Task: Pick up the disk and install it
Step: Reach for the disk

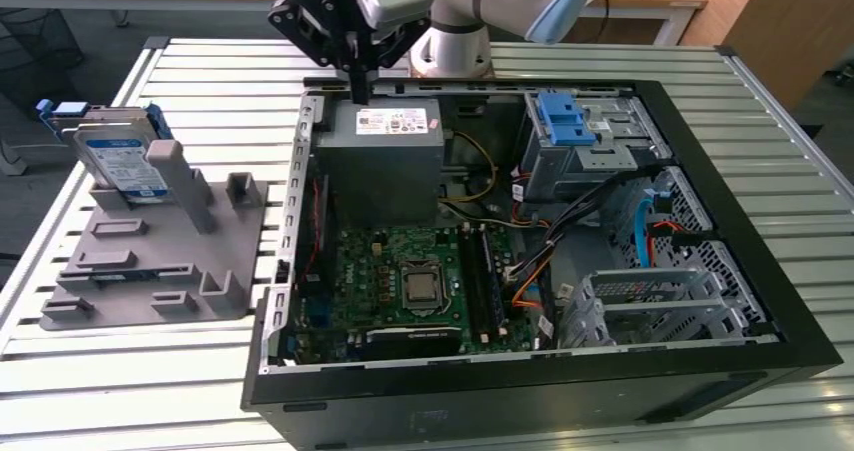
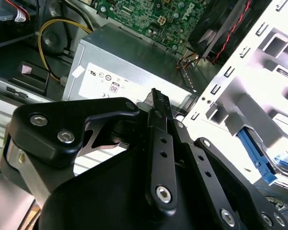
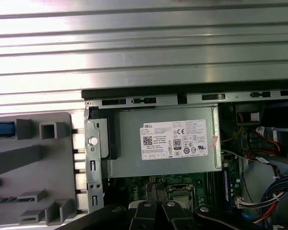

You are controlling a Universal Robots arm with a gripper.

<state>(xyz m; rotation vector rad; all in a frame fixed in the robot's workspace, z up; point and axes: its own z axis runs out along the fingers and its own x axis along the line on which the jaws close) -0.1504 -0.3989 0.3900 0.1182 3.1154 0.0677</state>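
Gripper (image 1: 360, 93) hangs over the far edge of the open computer case (image 1: 534, 391), tips pointing down just above the far end of the grey power-supply box (image 1: 380, 166). The claw is pinched narrow, with the fingers together and nothing between them. The second wrist view gives the same read: black fingers (image 2: 159, 124) side by side, empty, with the power-supply box (image 2: 125, 72) right beyond them.

The disk (image 1: 118, 161) is well apart from the gripper, on the exterior view's left. It stands on edge, leaning a bit, in the far slot of a grey fixture (image 1: 160, 261) with its label face showing and its blue rail at the far end. It is not picked up and not in the case. The fixture sits on the slatted metal table (image 1: 200, 81), just beside the case's left wall.

Inside the case:
- The green motherboard (image 1: 400, 281) lies near of the power-supply box.
- The metal drive cage (image 1: 607, 136) with a blue latch (image 1: 567, 121) is at the far right.
- Loose cables run between them.

The first wrist view looks straight down on the power-supply box (image 3: 163, 141), with part of the fixture (image 3: 33, 163) beside the case.
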